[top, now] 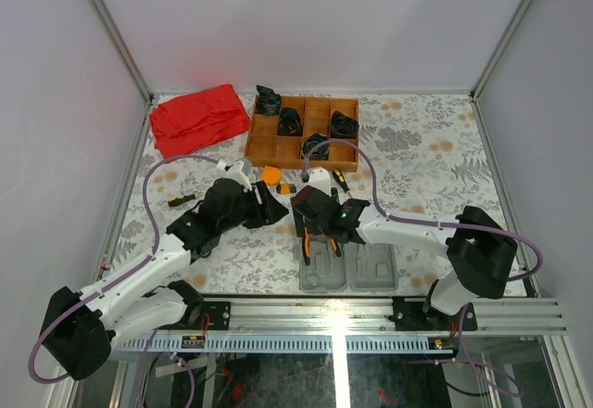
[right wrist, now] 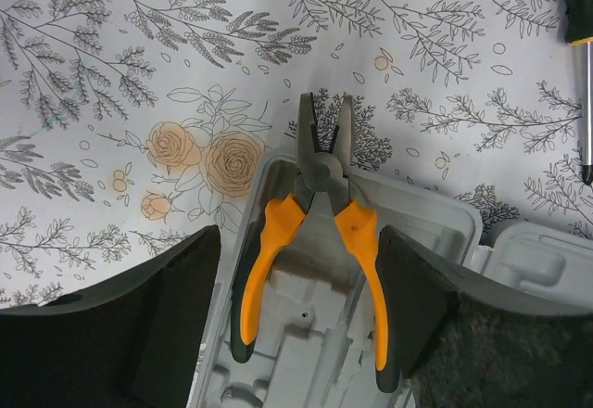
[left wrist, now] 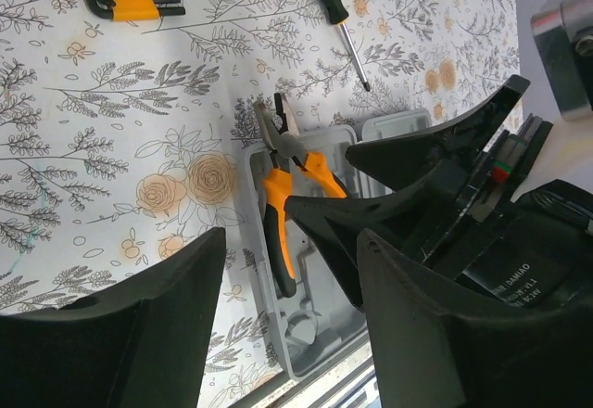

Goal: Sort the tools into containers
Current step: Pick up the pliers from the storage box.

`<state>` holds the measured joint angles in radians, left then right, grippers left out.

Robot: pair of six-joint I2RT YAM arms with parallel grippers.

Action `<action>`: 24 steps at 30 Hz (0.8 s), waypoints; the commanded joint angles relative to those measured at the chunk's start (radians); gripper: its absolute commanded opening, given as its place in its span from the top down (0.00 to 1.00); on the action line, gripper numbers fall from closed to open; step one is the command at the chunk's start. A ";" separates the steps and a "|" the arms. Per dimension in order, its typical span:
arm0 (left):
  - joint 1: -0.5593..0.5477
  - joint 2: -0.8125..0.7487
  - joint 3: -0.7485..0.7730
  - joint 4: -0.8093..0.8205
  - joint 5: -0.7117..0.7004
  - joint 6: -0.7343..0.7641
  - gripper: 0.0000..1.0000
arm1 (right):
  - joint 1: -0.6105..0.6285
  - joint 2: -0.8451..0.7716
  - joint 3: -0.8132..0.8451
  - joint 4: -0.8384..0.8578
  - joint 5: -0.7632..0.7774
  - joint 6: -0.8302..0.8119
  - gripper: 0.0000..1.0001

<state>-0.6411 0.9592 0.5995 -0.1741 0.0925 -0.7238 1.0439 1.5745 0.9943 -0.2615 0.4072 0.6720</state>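
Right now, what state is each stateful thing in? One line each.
tool case: open, lying flat, recesses facing up.
pliers: lying in the case, nose over its rim, handles spread, not gripped.
right gripper: fingers open, one either side of the pliers.
left gripper: fingers open, holding nothing.
screwdriver: loose on the table, outside the case.

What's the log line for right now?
right fingers: open, astride pliers | pliers: lying in grey case, nose past rim | left fingers: open, empty
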 commanded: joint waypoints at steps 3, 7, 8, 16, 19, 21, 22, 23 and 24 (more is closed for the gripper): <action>-0.004 0.002 -0.011 0.010 -0.010 0.011 0.42 | -0.004 0.045 0.056 -0.046 0.043 0.017 0.25; -0.003 -0.004 -0.017 0.009 -0.010 0.009 0.42 | -0.004 0.078 0.066 -0.061 0.058 0.029 0.27; -0.003 -0.006 -0.018 0.007 -0.011 0.008 0.42 | -0.004 0.082 0.068 -0.061 0.059 0.029 0.28; -0.002 -0.011 -0.019 0.002 -0.012 0.007 0.42 | -0.011 0.153 0.077 -0.042 0.059 0.031 0.31; -0.003 -0.008 -0.020 0.004 -0.012 0.007 0.43 | -0.017 0.173 0.080 -0.036 0.056 0.030 0.34; -0.003 -0.005 -0.016 0.004 -0.013 0.007 0.42 | -0.019 0.186 0.085 -0.038 0.051 0.025 0.38; -0.003 -0.003 -0.017 0.002 -0.013 0.007 0.43 | -0.019 0.195 0.088 -0.042 0.049 0.023 0.41; -0.003 -0.002 -0.015 0.001 -0.014 0.007 0.43 | -0.019 0.202 0.091 -0.047 0.048 0.023 0.43; -0.003 -0.001 -0.015 0.002 -0.014 0.006 0.43 | -0.019 0.208 0.094 -0.054 0.047 0.023 0.46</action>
<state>-0.6411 0.9600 0.5884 -0.1806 0.0925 -0.7238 1.0351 1.7454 1.0595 -0.2970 0.4274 0.6933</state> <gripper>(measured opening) 0.576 0.590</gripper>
